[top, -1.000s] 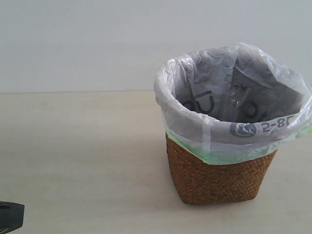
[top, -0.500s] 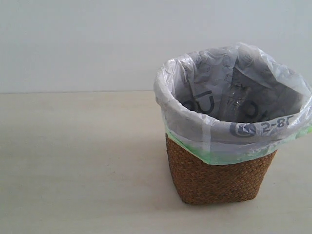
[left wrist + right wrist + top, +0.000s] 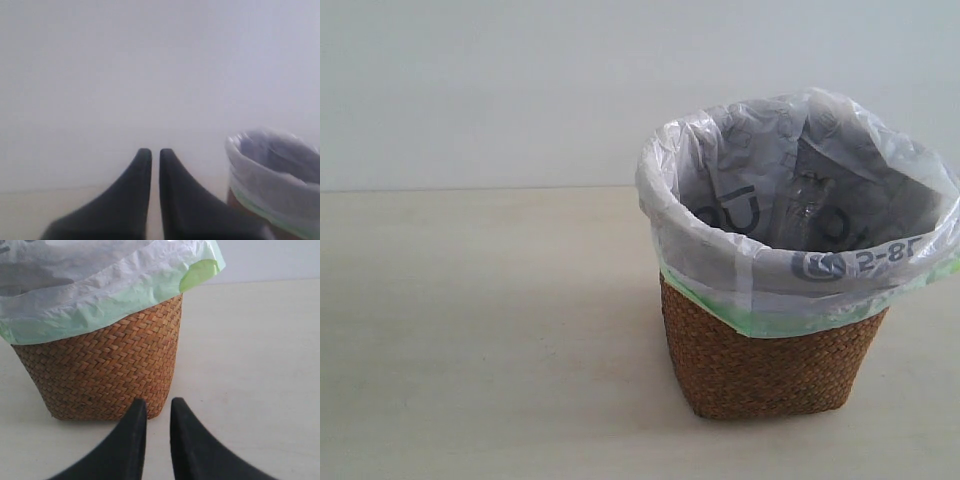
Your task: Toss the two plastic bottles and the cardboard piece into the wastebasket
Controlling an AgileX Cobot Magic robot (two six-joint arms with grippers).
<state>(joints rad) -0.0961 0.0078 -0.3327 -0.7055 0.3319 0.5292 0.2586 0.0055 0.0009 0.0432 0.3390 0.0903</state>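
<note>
Basket [image 3: 770,365] on worktop [image 3: 470,330], right side, with white bag [image 3: 720,250] lining it and clear bottle [image 3: 807,205] showing inside. Right tool [image 3: 158,402] slightly open, empty – basket's woven wall close ahead. Left tool [image 3: 155,152] clenched, empty – basket further off, to right.

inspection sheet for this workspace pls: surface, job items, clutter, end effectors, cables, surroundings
surface: pale table, smooth, no spills seen
job's things: wastebasket upright on the table, bag folded over its rim; one clear bottle shows inside; second bottle and cardboard not visible
clutter: nothing seen
grippers: left end effector fingers close together, holding nothing; right end effector the same, well above the table, facing the wastebasket's side; neither shows in the exterior view
cables: nothing seen
surroundings: plain white wall behind the table
</note>
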